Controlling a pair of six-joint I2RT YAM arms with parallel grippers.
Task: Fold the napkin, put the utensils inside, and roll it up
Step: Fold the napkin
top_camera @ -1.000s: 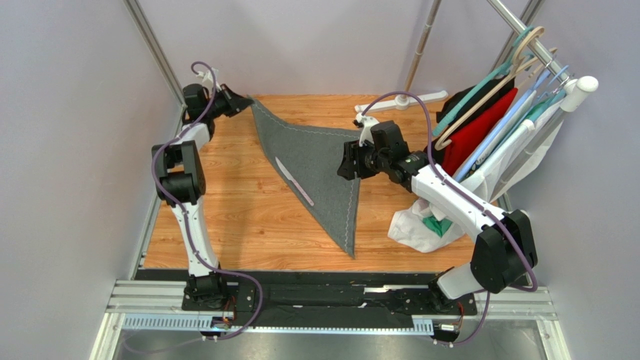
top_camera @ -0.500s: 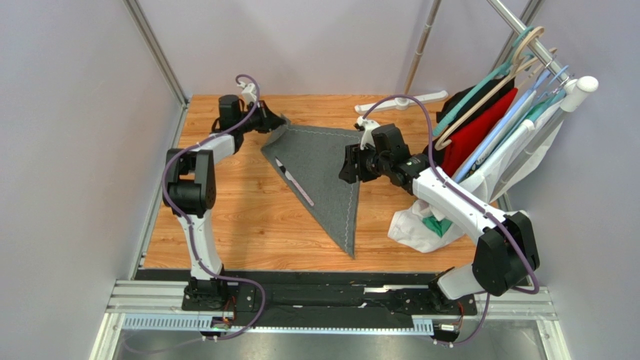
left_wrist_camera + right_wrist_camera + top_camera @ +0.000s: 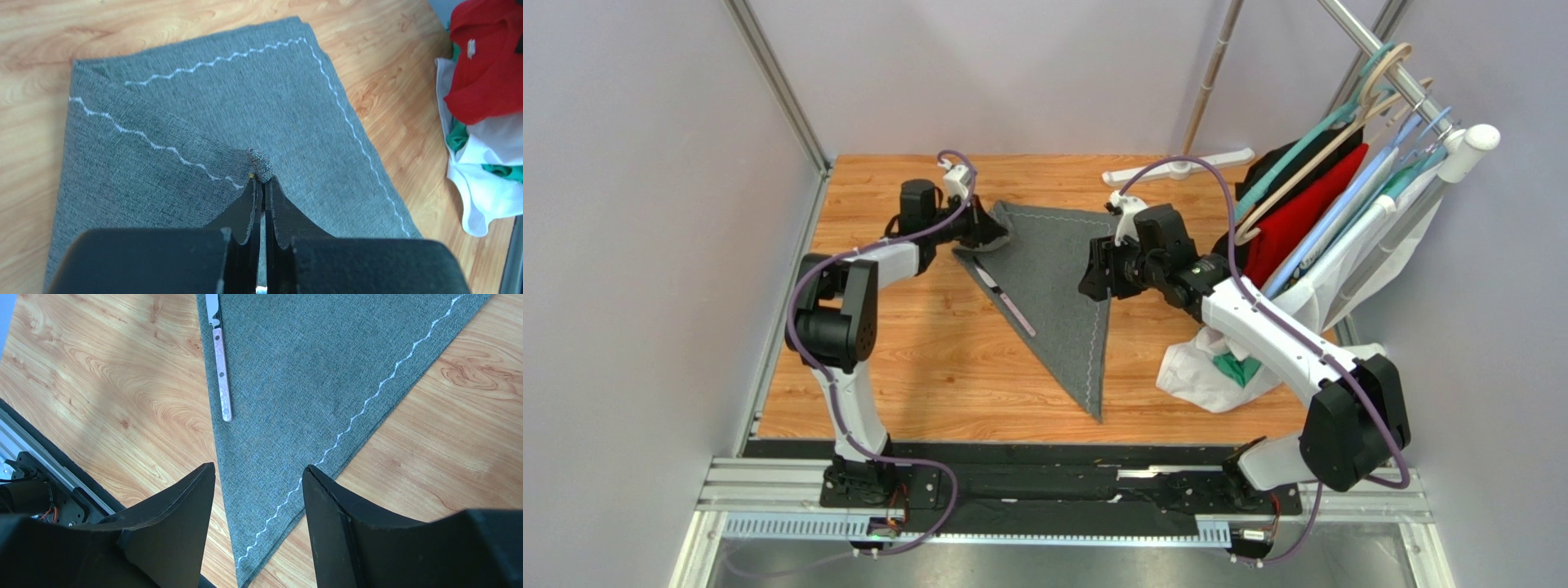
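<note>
On a wood-grain table between pale grey walls, the left gripper pinches a corner of the triangle-folded grey napkin, a lilac utensil lying along its left edge; the right gripper hangs wide-jawed above it, near garments on hangers

**Desk:** What has moved in the last second?

**Photographer:** The left gripper, clamped on a corner of the grey napkin, has swung from the table's far-left corner inward over the cloth.

**Desk:** And the napkin?

**Photographer:** Its long far-left point is gone, doubled back as a flap with the stitched edge now on top. The lifted corner has come close to the far end of the lilac knife.
</note>
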